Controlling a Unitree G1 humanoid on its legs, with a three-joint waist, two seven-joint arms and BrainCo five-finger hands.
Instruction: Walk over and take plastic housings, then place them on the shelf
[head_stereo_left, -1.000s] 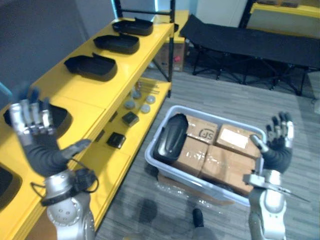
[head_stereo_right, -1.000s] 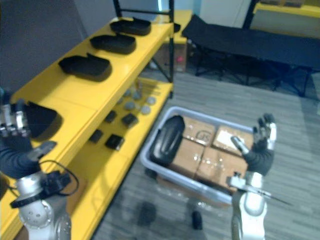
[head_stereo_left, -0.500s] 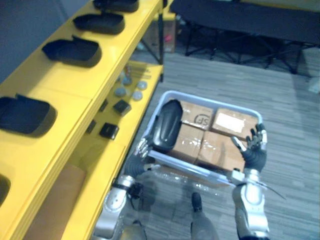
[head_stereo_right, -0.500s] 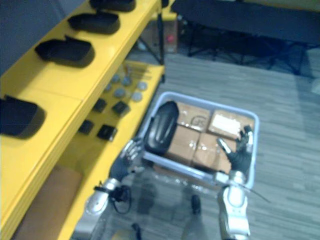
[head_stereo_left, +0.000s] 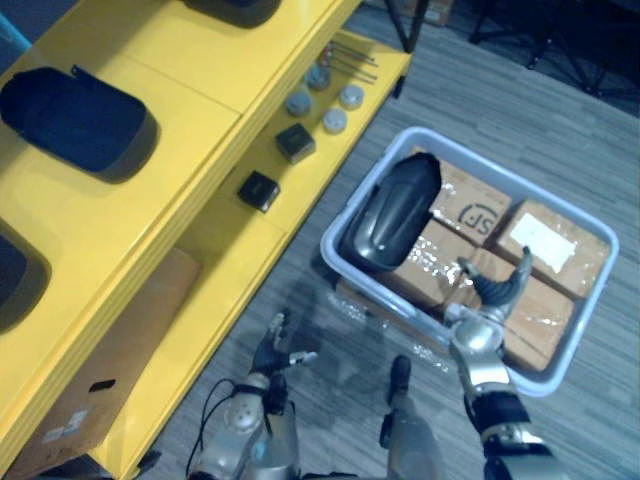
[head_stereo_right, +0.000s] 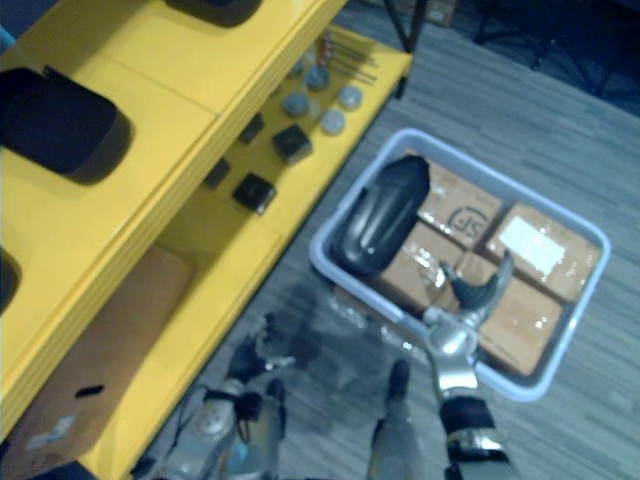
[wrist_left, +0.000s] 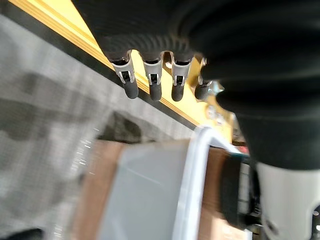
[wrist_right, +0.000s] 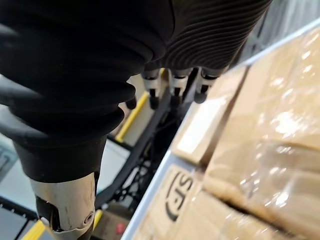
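One black plastic housing (head_stereo_left: 392, 212) lies in the left half of a pale grey bin (head_stereo_left: 520, 190) on the floor, resting on cardboard boxes (head_stereo_left: 545, 240). More black housings (head_stereo_left: 80, 120) sit on the top of the yellow shelf (head_stereo_left: 190, 160) at the left. My right hand (head_stereo_left: 497, 283) hovers open over the boxes by the bin's near rim, to the right of the housing and apart from it. My left hand (head_stereo_left: 275, 350) hangs well above the floor beside the lower shelf edge, its fingers (wrist_left: 152, 82) straight and holding nothing.
On the lower shelf board lie small black blocks (head_stereo_left: 259, 190) and round grey discs (head_stereo_left: 325, 95). A brown cardboard box (head_stereo_left: 110, 360) stands under the shelf at the lower left. Grey plank floor (head_stereo_left: 300, 290) runs between the shelf and the bin.
The camera has tipped down and nearer to the bin. Both arms have dropped: the left hand from shelf height to a height still well above the floor, the right hand down over the boxes.
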